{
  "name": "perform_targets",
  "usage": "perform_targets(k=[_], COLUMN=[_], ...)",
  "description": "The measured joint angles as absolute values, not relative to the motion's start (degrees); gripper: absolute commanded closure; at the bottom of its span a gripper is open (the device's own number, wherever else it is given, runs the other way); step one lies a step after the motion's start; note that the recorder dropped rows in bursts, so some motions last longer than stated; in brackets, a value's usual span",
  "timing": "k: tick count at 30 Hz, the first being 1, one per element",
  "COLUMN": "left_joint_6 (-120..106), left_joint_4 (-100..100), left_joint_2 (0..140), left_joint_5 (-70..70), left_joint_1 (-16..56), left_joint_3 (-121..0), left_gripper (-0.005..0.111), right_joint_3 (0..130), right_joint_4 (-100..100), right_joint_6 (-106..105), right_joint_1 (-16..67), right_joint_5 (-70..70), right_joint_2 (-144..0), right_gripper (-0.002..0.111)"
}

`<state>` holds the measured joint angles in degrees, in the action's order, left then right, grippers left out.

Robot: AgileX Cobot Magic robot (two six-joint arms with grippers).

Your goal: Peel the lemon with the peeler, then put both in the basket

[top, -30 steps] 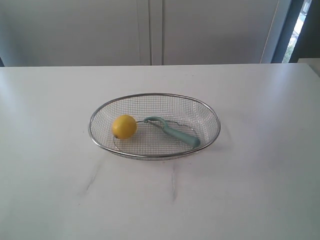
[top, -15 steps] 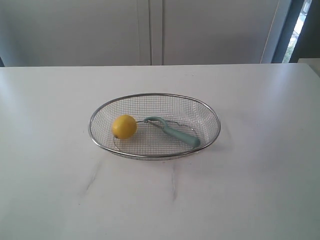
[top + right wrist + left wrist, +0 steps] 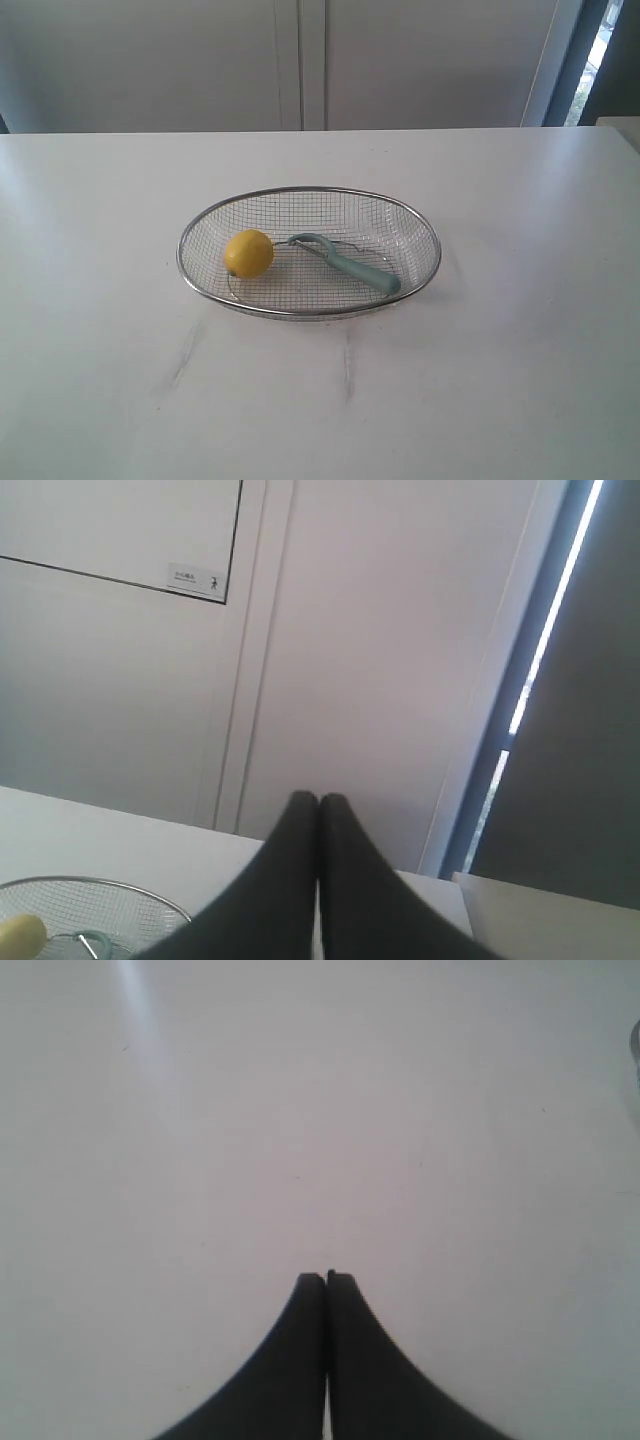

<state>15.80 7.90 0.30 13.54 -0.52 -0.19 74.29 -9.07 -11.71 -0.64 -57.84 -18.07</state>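
The silver wire-mesh basket point(image 3: 425, 225) stands in the middle of the white table. Inside it the yellow lemon point(image 3: 248, 253) rests at the left, and the teal peeler point(image 3: 350, 265) lies to its right with its head toward the lemon. Neither arm shows in the exterior view. My left gripper point(image 3: 326, 1276) is shut, empty, over bare tabletop. My right gripper point(image 3: 319, 800) is shut and empty too, raised toward the wall; the basket's rim point(image 3: 120, 885) and a bit of the lemon point(image 3: 20, 935) show low in its view.
The white table point(image 3: 520, 360) has faint grey streaks in front of the basket. A pale panelled wall point(image 3: 300, 60) stands behind it, with a dark window strip point(image 3: 600, 60) at the far right.
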Motion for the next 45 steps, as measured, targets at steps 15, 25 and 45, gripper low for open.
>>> perform_targets(k=[15, 25, 45], left_joint_6=[15.8, 15.8, 15.8], left_joint_4=[7.9, 7.9, 7.9], left_joint_2=[0.3, 0.3, 0.3], left_joint_5=[13.54, 13.54, 13.54], left_joint_1=[-0.52, -0.52, -0.52], left_joint_3=[-0.19, -0.19, -0.19], left_gripper=[0.107, 0.107, 0.107], right_joint_3=[42.51, 30.84, 0.27], right_joint_4=[-14.27, -16.39, -2.28], right_joint_6=[-11.6, -11.49, 2.97], right_joint_1=[-8.74, -8.98, -8.98], right_joint_5=[-33.62, -25.27, -20.85], right_joint_2=[-5.81, -5.68, -0.36], right_gripper=[0.108, 0.108, 0.108])
